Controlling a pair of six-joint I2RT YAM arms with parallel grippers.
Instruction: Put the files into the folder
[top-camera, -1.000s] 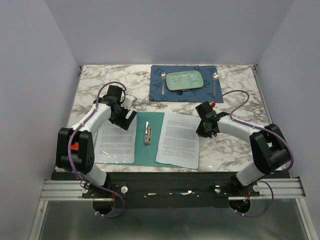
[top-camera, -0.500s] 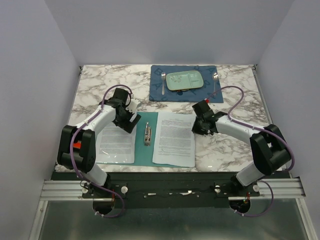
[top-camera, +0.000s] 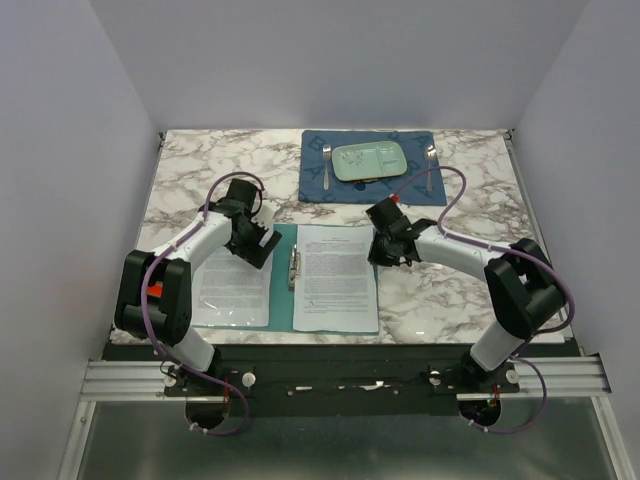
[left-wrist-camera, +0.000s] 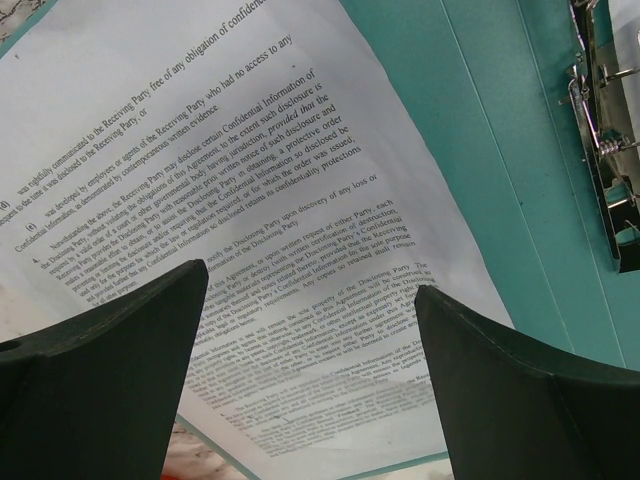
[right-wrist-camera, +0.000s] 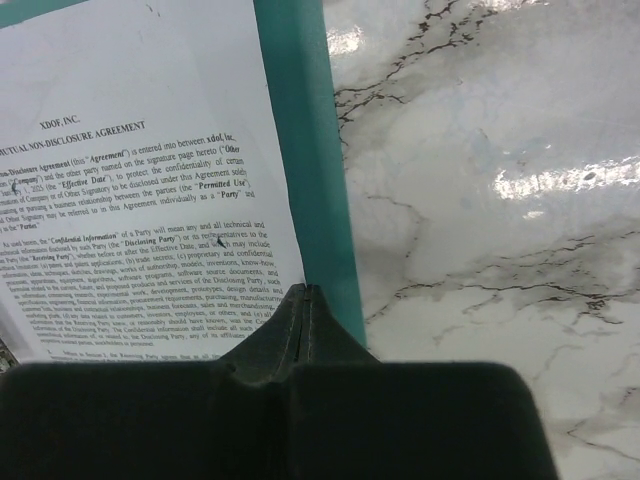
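Both papers lie on the open folder (top-camera: 282, 305), one on each leaf, either side of the metal clip (top-camera: 293, 265). The right gripper (right-wrist-camera: 305, 300), clenched shut, holds the right sheet (top-camera: 338, 280)'s outer edge, seemingly to nudge it square. The left gripper (left-wrist-camera: 310, 300) hangs wide open above the left sheet (top-camera: 232, 290).

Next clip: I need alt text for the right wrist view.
The right end effector, shut, has its tip at the right edge of a white sheet headed as a non-disclosure agreement. The sheet lies on the teal folder, a strip showing beside it; marble table fills the right.
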